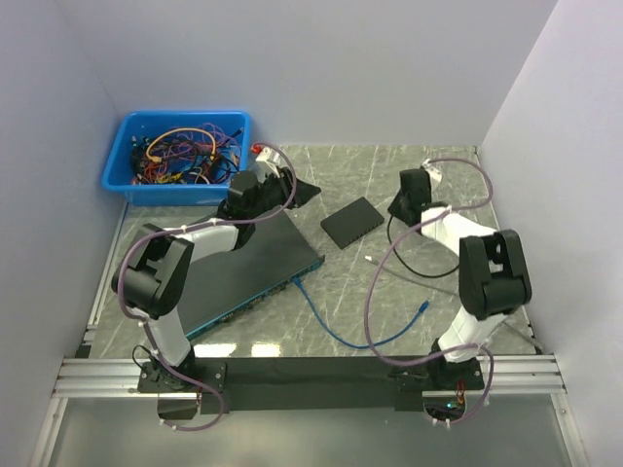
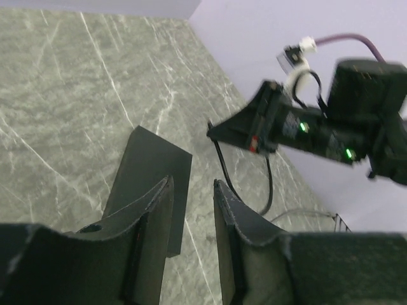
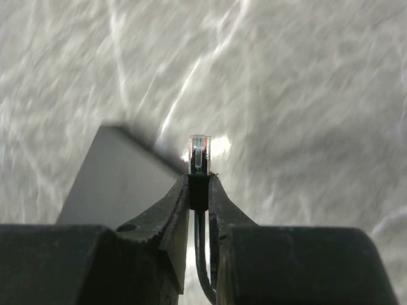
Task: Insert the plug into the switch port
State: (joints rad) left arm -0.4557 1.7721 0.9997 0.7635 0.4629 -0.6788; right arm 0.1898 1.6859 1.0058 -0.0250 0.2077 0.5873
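Above the grey marbled tabletop (image 3: 305,82), my right gripper (image 3: 199,182) pinches the clear plastic plug (image 3: 200,151) by its black boot (image 3: 199,192); likely light, brittle. My left gripper (image 2: 193,213) is narrow, empty.

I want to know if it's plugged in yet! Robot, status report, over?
Right gripper shut on plug. Left gripper open, empty. Plug not in switch yet, well apart. Flat black box lies between them.
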